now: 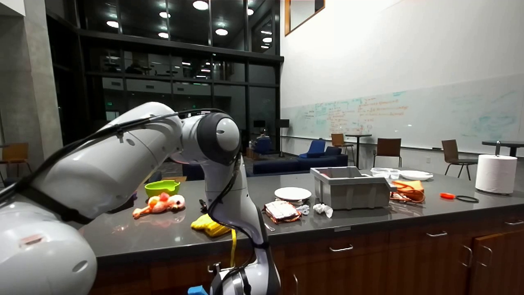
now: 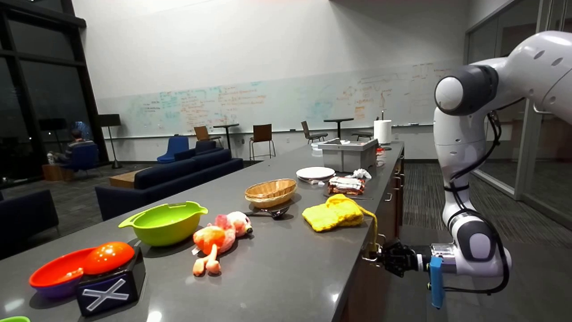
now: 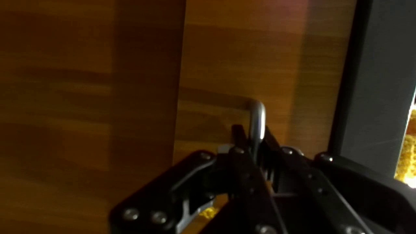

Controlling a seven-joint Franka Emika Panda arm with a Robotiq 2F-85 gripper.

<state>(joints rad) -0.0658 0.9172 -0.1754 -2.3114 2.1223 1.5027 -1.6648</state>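
Watching the wrist view, I see my black two-fingered gripper [image 3: 253, 135] closed around the bent silver metal handle [image 3: 257, 117] of a brown wooden drawer [image 3: 237, 61]. In an exterior view, a yellow knitted cloth [image 2: 335, 214] lies on the dark-grey counter [image 2: 286, 277] above.

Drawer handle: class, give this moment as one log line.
Gripper: shut on drawer handle; yellow knitted item: on countertop, strap hanging over edge; grey bin: on countertop
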